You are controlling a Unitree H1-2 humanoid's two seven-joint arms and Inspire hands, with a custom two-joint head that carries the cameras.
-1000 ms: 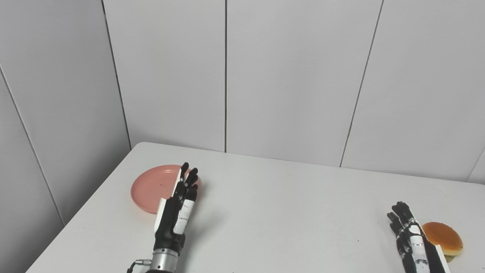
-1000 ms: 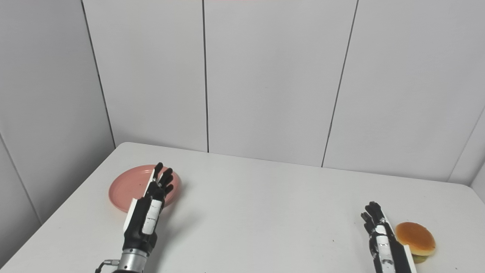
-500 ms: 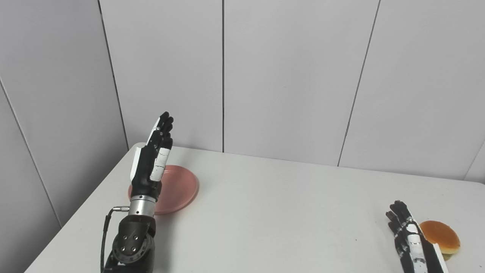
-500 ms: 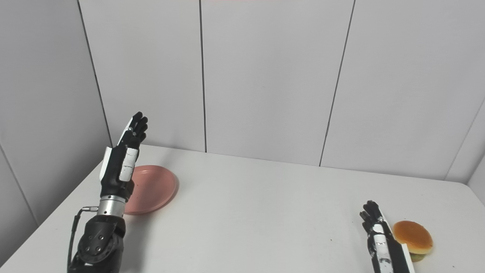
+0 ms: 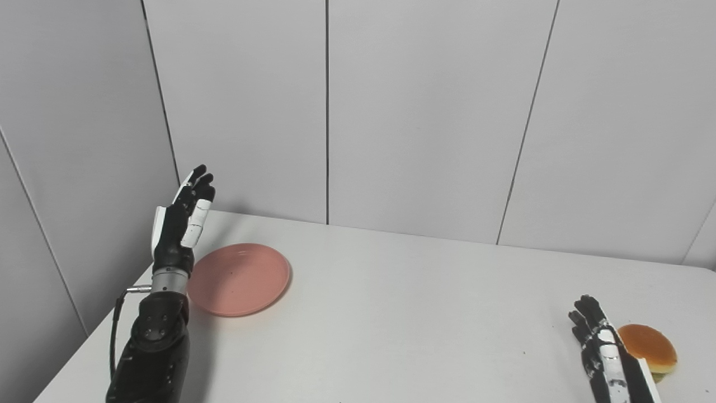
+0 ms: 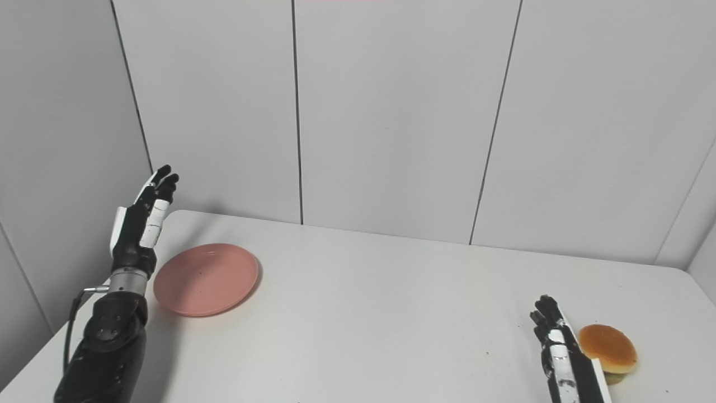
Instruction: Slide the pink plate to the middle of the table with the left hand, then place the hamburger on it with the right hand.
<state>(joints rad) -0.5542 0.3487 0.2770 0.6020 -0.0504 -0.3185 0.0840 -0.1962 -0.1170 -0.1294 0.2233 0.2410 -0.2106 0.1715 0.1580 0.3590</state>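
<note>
Pink plate (image 5: 239, 278) lies untouched; left hand (image 5: 182, 224) raised, empty, fingers straight; right hand (image 5: 598, 347) seemingly likewise.

The pink plate (image 5: 239, 279) is round and shallow with a low raised rim, bare inside, lying flat near the far left corner of the white surface (image 5: 391, 313) — well away from its middle. The hamburger (image 5: 649, 349) sits upright at the near right edge, well apart from the plate — a smooth golden-brown bun on top, a hint of green beneath.
</note>
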